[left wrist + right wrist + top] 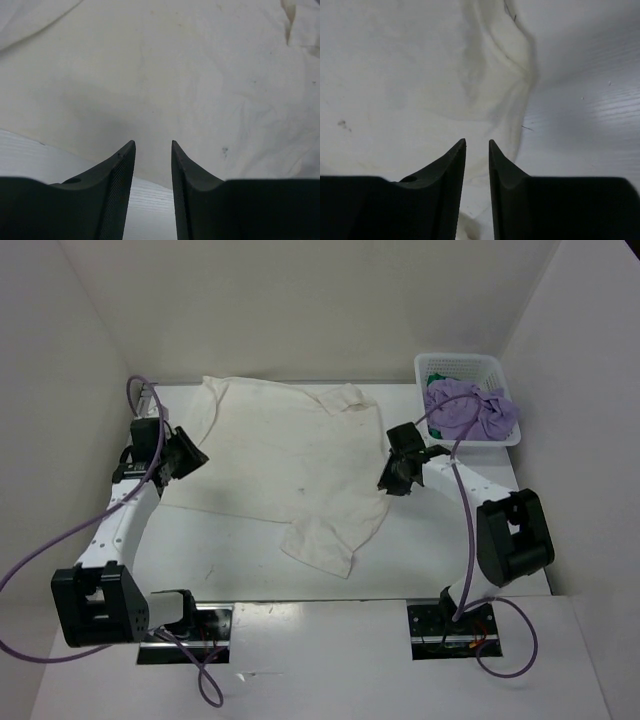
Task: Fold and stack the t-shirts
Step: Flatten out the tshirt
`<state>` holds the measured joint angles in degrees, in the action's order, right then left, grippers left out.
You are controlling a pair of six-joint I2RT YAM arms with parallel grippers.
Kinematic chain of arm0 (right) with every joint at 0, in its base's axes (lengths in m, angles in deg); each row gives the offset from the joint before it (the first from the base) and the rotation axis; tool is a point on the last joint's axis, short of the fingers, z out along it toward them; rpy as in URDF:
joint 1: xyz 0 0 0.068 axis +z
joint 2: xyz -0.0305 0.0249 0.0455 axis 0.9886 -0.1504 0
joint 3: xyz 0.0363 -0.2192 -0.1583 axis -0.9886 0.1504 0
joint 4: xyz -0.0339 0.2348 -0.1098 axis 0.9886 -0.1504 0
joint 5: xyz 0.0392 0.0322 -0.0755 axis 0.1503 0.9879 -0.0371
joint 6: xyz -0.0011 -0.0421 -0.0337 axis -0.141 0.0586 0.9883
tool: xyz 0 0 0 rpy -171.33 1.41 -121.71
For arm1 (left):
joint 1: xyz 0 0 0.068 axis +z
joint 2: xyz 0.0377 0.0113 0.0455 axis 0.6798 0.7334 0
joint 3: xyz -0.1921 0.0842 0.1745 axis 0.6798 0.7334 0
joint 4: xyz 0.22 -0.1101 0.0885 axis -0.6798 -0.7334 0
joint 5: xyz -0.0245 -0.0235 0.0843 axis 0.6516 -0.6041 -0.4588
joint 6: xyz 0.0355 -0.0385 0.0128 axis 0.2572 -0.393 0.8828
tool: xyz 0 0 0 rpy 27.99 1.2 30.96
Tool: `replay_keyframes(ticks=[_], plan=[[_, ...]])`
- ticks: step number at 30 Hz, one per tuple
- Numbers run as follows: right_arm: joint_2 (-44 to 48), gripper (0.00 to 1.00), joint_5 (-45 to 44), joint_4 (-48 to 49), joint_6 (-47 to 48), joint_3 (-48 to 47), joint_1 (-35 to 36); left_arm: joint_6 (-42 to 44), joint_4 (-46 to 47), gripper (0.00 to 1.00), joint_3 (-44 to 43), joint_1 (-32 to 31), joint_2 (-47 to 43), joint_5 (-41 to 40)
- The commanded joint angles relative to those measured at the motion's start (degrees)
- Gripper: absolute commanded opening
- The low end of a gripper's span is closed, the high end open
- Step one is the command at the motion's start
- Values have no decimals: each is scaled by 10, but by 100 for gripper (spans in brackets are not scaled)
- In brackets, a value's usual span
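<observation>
The white t-shirt [290, 465] lies spread across the table, one sleeve toward the near edge. My left gripper [195, 452] hovers at its left edge, jaws a little apart with nothing between them. In the left wrist view the gripper [153, 145] is over the shirt's hem [190, 75]. My right gripper [392, 472] is at the shirt's right edge, also open and empty. In the right wrist view the gripper [477, 144] points at a rumpled fold of the white cloth [410, 75]. A lilac t-shirt [465, 410] and a bit of a green t-shirt [440, 375] lie bunched in the basket.
A white lattice basket [462, 359] stands at the back right corner. White walls close in the table at the back and both sides. Bare tabletop [590, 100] shows right of the shirt, and more bare tabletop [30, 155] shows under the left fingers.
</observation>
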<state>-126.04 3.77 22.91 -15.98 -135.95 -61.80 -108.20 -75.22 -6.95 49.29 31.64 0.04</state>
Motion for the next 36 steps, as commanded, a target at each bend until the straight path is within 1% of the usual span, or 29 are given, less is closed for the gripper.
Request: replay_keyframes(ticks=[1,2,3,4,5,6,8,10,12,13,14,15,17,18,19,20,21,24,27,28,29,31,32,33,34,36], plan=[[2,33,10,16,-38,16,-1,3,1,42,4,1,-31,-18],[2,47,0,27,-45,25,-6,3,-14,42,4,1,-21,-33],[2,53,-13,32,-52,42,-7,-6,-23,42,4,1,5,-33],[2,59,-13,39,-52,49,-21,-12,-41,42,4,1,19,-44],[2,59,-24,39,-59,49,-21,-19,-41,42,-3,1,32,-53],[2,59,-33,39,-59,49,-29,-25,-41,45,-3,1,46,-53],[-15,59,-39,39,-59,49,-43,-32,-41,48,3,21,54,-47],[-43,59,-39,45,-59,37,-49,-46,-29,48,12,30,54,-47],[-64,54,-39,50,-59,22,-49,-63,-17,48,32,54,54,-54],[-83,52,-33,58,-59,22,-49,-69,-11,48,32,65,54,-44],[-92,49,-33,64,-59,15,-49,-69,-11,50,39,81,54,-37],[-100,45,-25,69,-59,3,-49,-76,-6,52,39,81,60,-37],[-125,39,-4,77,-59,-10,-49,-84,2,53,48,99,65,-37],[-134,26,6,85,-59,-10,-54,-89,2,53,54,104,65,-37],[-141,19,12,86,-66,-19,-64,-89,8,53,55,110,72,-37],[-153,14,19,86,-67,-30,-73,-89,9,57,55,121,84,-37],[-153,7,19,91,-67,-37,-92,-94,9,58,55,126,89,-37],[-153,3,5,91,-67,-78,-137,-94,21,58,41,143,120,-32],[-153,3,0,86,-60,-124,-159,-99,21,54,21,143,155,-32],[-153,3,0,86,-60,-139,-166,-99,21,51,21,143,166,-32],[-153,6,0,86,-55,-139,-166,-99,21,50,16,143,166,-32],[-153,20,-6,86,-50,-147,-166,-83,16,48,22,143,173,-48],[-153,29,-11,86,-44,-147,-166,-76,16,46,22,143,173,-65],[-148,38,-11,80,-44,-147,-166,-70,3,46,22,143,167,-71],[-148,50,-4,74,-38,-147,-166,-59,-5,44,22,143,161,-71],[-117,54,19,74,-31,-132,-166,-59,-25,40,27,132,137,-88]])
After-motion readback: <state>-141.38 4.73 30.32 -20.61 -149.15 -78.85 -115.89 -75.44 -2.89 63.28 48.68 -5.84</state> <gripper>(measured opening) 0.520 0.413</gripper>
